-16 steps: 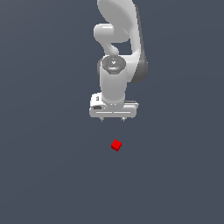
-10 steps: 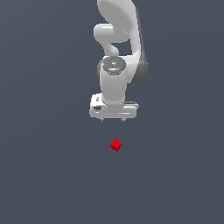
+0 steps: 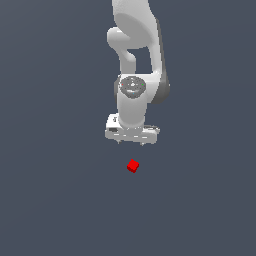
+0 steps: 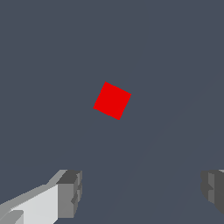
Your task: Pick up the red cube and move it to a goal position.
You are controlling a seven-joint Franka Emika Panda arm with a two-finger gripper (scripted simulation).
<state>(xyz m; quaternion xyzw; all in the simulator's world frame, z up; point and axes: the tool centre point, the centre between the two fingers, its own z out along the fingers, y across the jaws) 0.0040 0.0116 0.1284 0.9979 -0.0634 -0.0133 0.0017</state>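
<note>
Red cube (image 4: 112,100) lies ahead of the spread, empty fingers (image 4: 70,192), untouched.

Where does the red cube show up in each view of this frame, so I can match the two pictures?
Exterior view: the red cube lies on the grey floor, just below the white pincer in the picture, apart from it.
Wrist view: the red cube sits near the picture's centre, turned diamond-wise, beyond the fingertips.
Shared landmark: the open pincer, its two fingers spread wide and not touching the cube.
</note>
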